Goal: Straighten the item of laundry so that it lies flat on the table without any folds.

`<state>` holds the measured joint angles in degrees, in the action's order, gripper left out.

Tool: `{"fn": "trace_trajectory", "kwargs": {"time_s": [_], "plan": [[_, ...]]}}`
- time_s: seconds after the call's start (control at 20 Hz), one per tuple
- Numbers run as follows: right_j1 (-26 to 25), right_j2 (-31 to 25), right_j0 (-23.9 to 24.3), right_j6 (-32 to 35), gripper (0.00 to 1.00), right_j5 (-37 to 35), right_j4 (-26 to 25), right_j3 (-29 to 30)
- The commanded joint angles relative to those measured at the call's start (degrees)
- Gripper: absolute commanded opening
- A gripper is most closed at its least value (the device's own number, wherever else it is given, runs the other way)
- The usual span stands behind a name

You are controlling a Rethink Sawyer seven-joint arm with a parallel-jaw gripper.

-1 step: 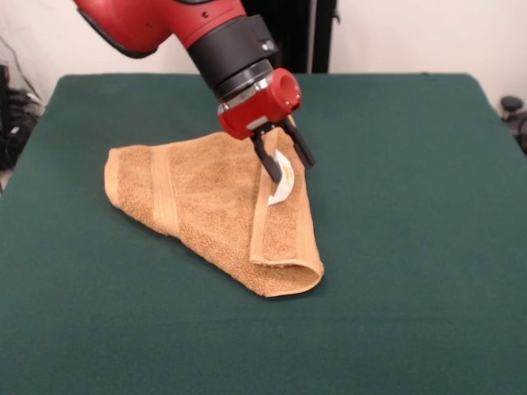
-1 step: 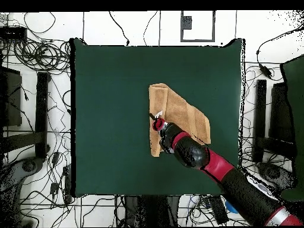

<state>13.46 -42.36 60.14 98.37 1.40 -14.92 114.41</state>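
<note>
The item of laundry [image 1: 206, 197] is an orange-tan towel folded into a rough triangle near the middle of the table [image 1: 412, 164]. Its right edge is doubled over, so a border band runs down to the near corner. A small white label [image 1: 282, 188] curls up from that folded edge. My gripper [image 1: 291, 169] hangs just above the label, tilted, with its two black fingers [image 1: 267, 159] spread apart and the label between them. From overhead, the gripper [image 2: 155, 119] is over the towel's [image 2: 187, 113] left edge, and the arm hides the towel's lower part on the green table [image 2: 107, 119].
Green cloth surrounds the towel on all sides. Cables and dark equipment stands [image 2: 41, 107] lie on the floor around the table. A black post [image 1: 292, 33] stands behind the far edge.
</note>
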Motion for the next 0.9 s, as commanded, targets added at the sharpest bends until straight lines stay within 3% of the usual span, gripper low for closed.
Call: {"fn": "trace_trajectory", "kwargs": {"time_s": [0.05,0.9], "plan": [[-2.0,-1.7,-2.6,11.6,1.00,0.0,4.4,-2.5],[-0.2,-2.3,-5.5,16.2,1.00,7.3,6.6,1.6]]}}
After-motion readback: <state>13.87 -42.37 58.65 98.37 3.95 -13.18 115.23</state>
